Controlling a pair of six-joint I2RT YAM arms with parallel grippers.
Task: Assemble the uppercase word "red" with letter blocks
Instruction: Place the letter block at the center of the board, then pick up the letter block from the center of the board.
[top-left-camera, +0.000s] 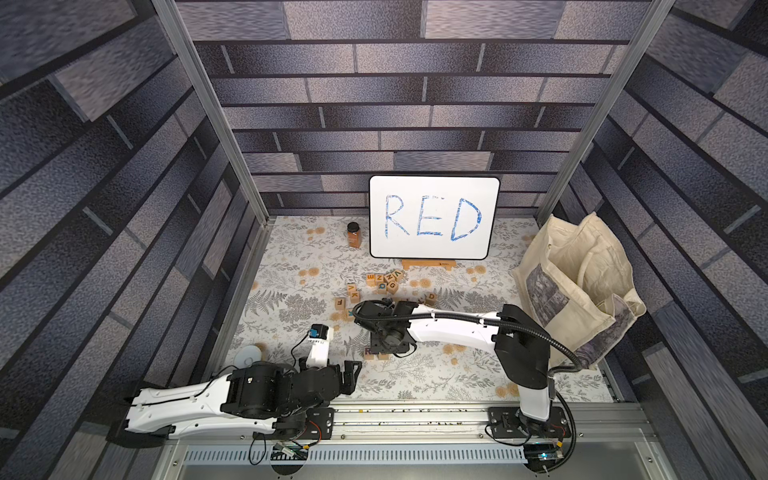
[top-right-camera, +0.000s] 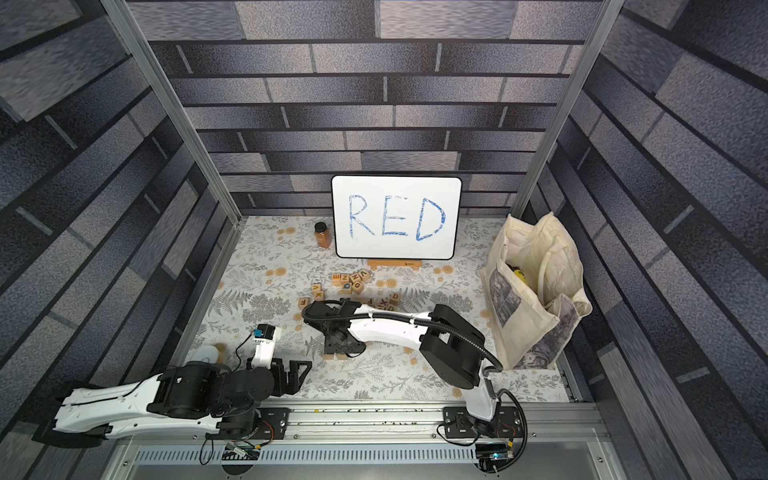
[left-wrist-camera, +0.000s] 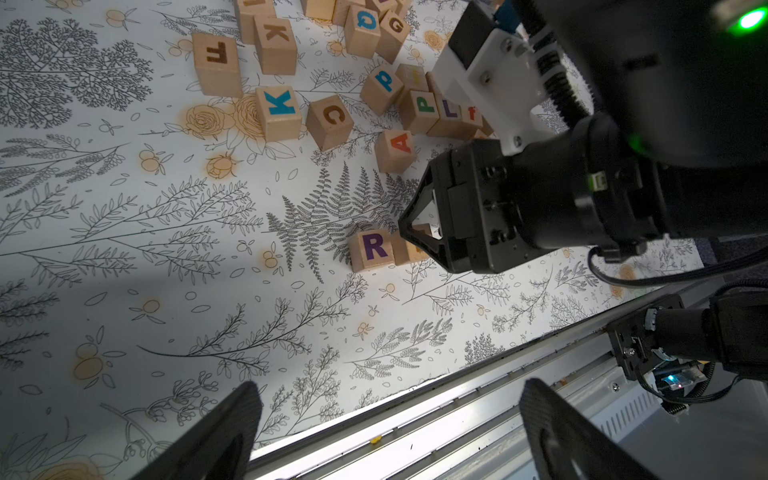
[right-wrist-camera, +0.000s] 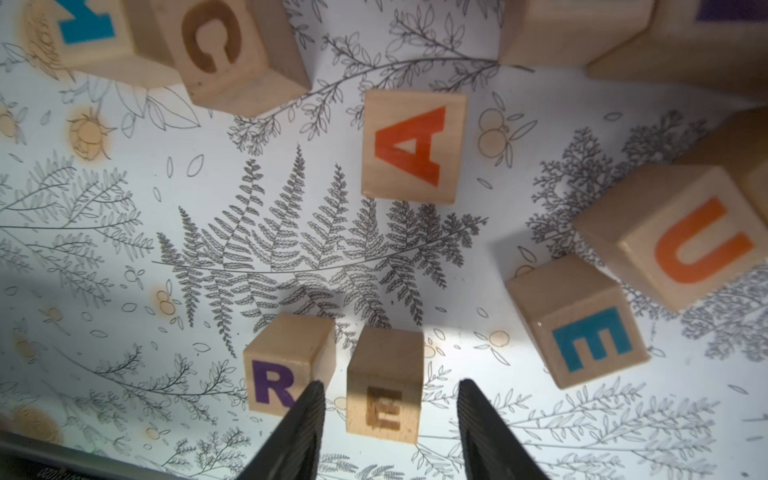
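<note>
The right jaws stand open astride the E block (right-wrist-camera: 384, 390). It sits letter up on the flowered desk (right-wrist-camera: 104, 249) between the two dark fingers (right-wrist-camera: 301, 428), and a sliver of desk shows on either side, so neither finger touches it. Just outside one finger sits the R block (right-wrist-camera: 286, 365), purple letter up, beside the E block with a thin gap between them. That finger's tip crosses the R block's corner in the right wrist view; whether they touch cannot be told. Beyond the fingertips lie an A block (right-wrist-camera: 413, 147), a teal E block (right-wrist-camera: 582, 328) and a U block (right-wrist-camera: 681, 245), all apart from the pair. The left jaws are spread wide with nothing between them, hovering over the desk's edge by the rail (left-wrist-camera: 457, 415), well apart from both blocks.
</note>
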